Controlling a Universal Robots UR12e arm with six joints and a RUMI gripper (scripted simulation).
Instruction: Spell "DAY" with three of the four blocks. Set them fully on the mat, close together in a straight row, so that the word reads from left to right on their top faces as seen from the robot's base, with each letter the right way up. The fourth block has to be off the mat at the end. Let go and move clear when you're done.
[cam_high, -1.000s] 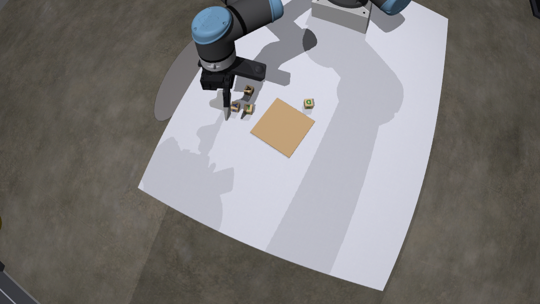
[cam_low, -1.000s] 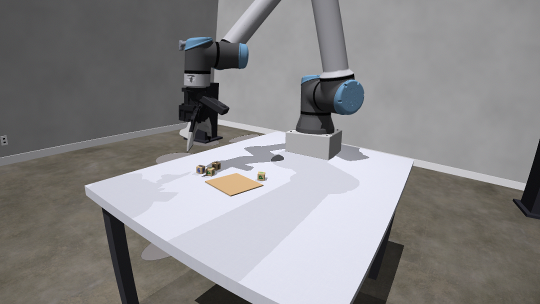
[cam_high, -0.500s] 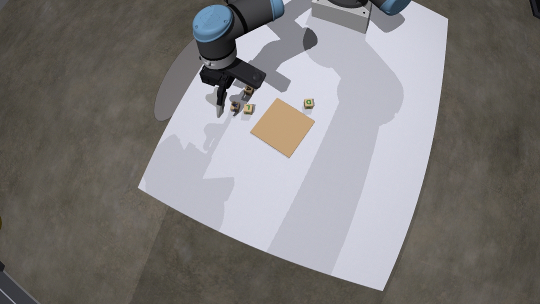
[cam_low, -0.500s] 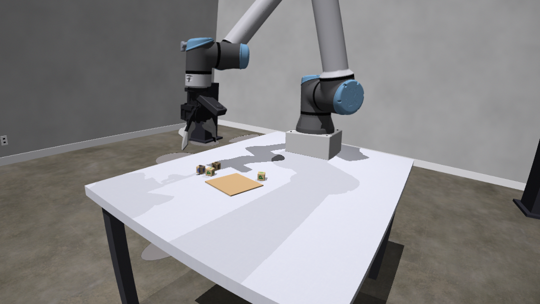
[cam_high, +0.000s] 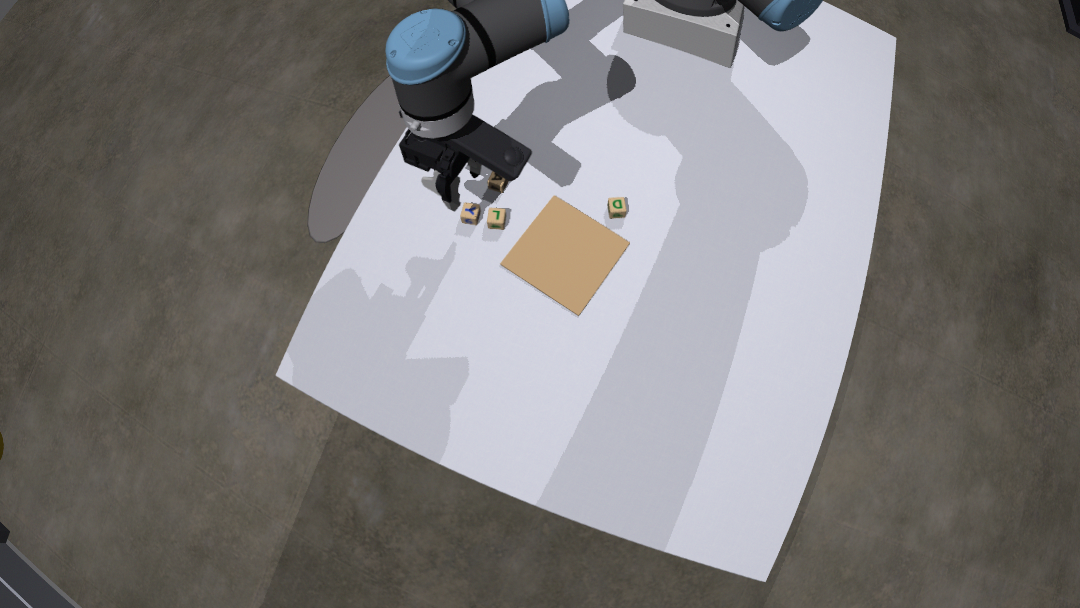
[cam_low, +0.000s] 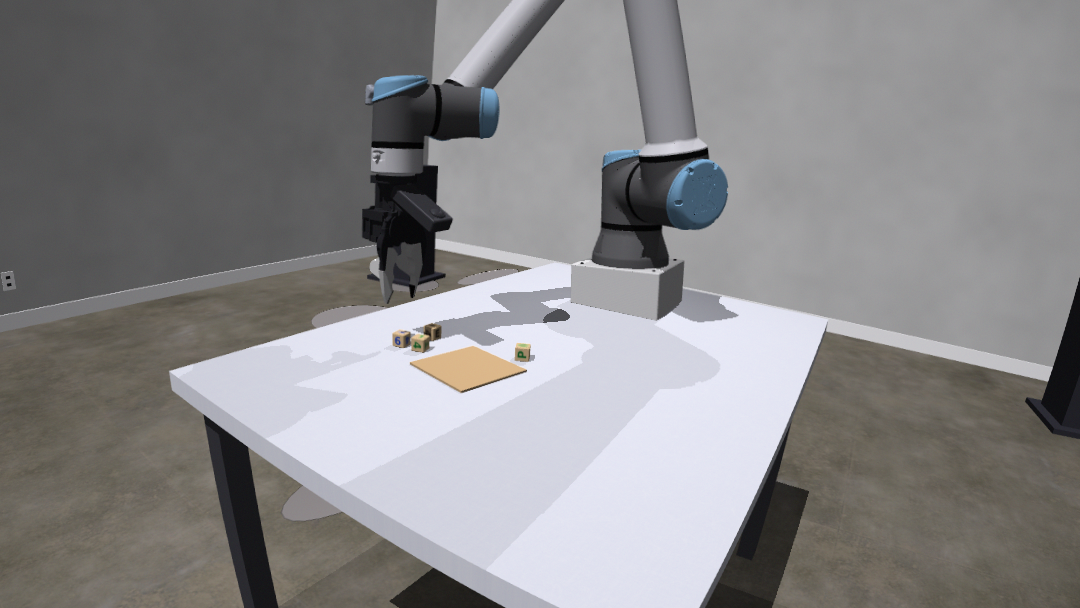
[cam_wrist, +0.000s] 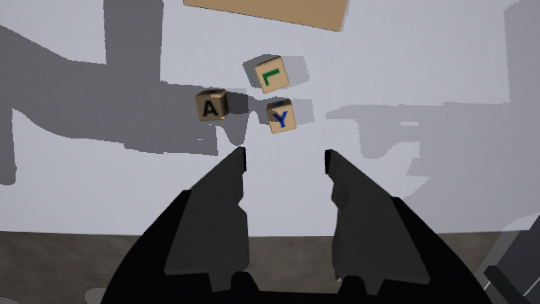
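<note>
With the pincer (cam_high: 462, 188) (cam_low: 399, 296) (cam_wrist: 284, 150) partly open, holding nothing, high above the surface (cam_high: 362, 324) (cam_low: 249, 392) (cam_wrist: 125, 200), probably for turning to match the Y block (cam_high: 470, 214) (cam_low: 400, 339) (cam_wrist: 281, 117), beside the L block (cam_high: 496, 219) (cam_low: 419, 343) (cam_wrist: 272, 75), all four blocks off the mat (cam_high: 565, 255) (cam_low: 467, 368) (cam_wrist: 280, 11).

Turns clockwise in the top view with the gripper (cam_high: 464, 188) (cam_low: 400, 299) (cam_wrist: 284, 150) — now shows two separated fingers in the exterior view — and casts less shadow over the Y block (cam_high: 470, 213) (cam_low: 401, 339) (cam_wrist: 281, 117).
</note>
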